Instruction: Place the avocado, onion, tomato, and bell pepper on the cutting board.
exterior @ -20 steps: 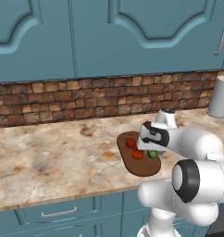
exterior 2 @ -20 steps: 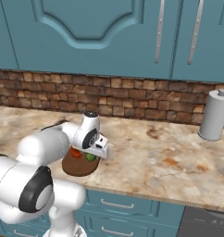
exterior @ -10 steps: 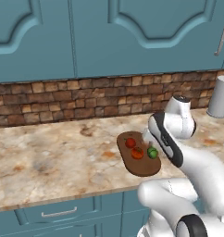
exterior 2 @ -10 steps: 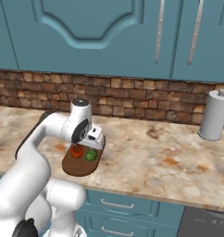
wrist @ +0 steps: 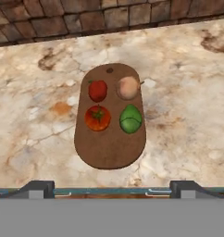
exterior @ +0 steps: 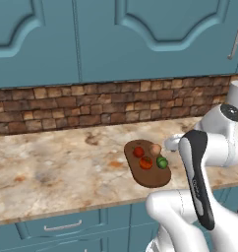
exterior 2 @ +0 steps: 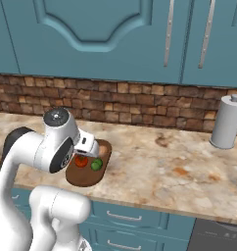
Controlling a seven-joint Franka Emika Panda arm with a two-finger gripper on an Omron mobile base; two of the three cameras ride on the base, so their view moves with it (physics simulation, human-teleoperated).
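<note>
The dark brown cutting board [wrist: 109, 148] lies on the marble counter, also seen as the board [exterior: 151, 176] and the board [exterior 2: 80, 177]. Four items rest on it: a red bell pepper [wrist: 98, 90], the tan onion [wrist: 128, 87], a tomato [wrist: 97, 117] and the green avocado [wrist: 131, 119]. From the left base they appear as pepper [exterior: 138, 151], onion [exterior: 155, 148], tomato [exterior: 146, 162] and avocado [exterior: 162, 162]. My gripper [wrist: 112, 189] hangs high above the board's near end, open, with nothing between its fingertips [wrist: 38, 187].
A white paper towel roll [exterior 2: 227, 122] stands at the back right of the counter against the brick backsplash [exterior 2: 140, 105]. Blue cabinet doors hang above, and drawers run under the counter's front edge [exterior 2: 154, 208].
The arm has lifted and drawn back from the board, so the hand now sits higher and nearer the counter's front. The four items on the board have stayed put.
</note>
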